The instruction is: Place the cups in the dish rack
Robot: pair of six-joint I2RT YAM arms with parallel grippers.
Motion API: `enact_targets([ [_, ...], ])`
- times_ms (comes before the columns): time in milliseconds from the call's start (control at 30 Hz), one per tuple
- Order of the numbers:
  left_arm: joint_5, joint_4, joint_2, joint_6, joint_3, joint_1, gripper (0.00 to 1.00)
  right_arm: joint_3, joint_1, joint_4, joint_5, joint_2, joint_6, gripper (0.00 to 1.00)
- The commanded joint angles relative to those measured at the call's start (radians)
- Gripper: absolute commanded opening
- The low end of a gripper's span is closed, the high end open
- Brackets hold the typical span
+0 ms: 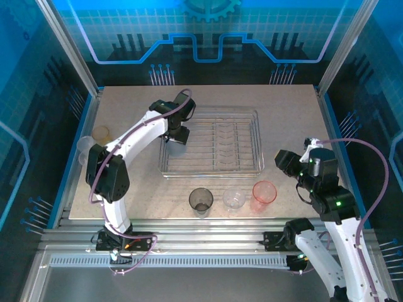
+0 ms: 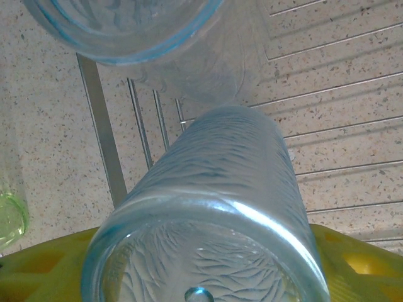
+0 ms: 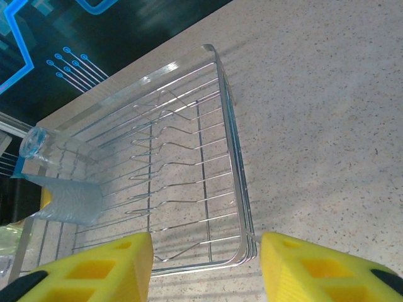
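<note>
Left end effector: gripping blue cup at rack left end | right end effector: open, empty, near rack's right rim | grey cup, pink cup: on counter

The left gripper holds a pale cup over the dish rack; a grey cup, clear cup and pink cup stand in front

Dish rack free at right — left arm, blue cup crowd its left.

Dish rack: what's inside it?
A pale blue cup in the left gripper at the left end; rack wires rightward are bare. The left arm covers the far-left corner.
</note>
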Motion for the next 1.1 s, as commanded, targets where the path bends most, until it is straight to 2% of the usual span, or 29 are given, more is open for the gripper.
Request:
enact_targets([
  [0,-0.050,-0.021,0.023,0.020,0.038,0.004,0.36,0.010,-0.017,-0.019,0.021,-0.011,-0.018,0.50],
  [133,0.004,-0.028,0.036,0.023,0.045,0.011,0.42,0.011,-0.016,-0.023,0.028,-0.011,-0.019,0.50],
  [333,0.010,-0.061,0.062,0.027,0.065,0.017,0.56,0.011,-0.017,-0.030,0.020,0.002,0.024,0.53],
  [367,0.011,-0.062,0.062,0.029,0.064,0.018,0.62,0.011,-0.017,-0.028,0.018,0.007,0.033,0.53],
  [467,0.012,-0.063,0.054,0.037,0.064,0.019,0.90,0.011,-0.017,-0.015,-0.011,0.023,0.023,0.53],
  [533,0.012,-0.059,0.044,0.039,0.064,0.021,0.99,0.048,-0.017,-0.017,-0.030,0.039,0.002,0.53],
  [900,0.037,-0.027,-0.041,0.032,0.068,0.023,0.99,0.095,-0.017,-0.021,-0.128,0.122,-0.040,0.55],
  [1067,0.069,0.006,-0.135,0.019,0.052,0.034,1.00,0.097,-0.017,-0.018,-0.166,0.140,-0.040,0.55],
])
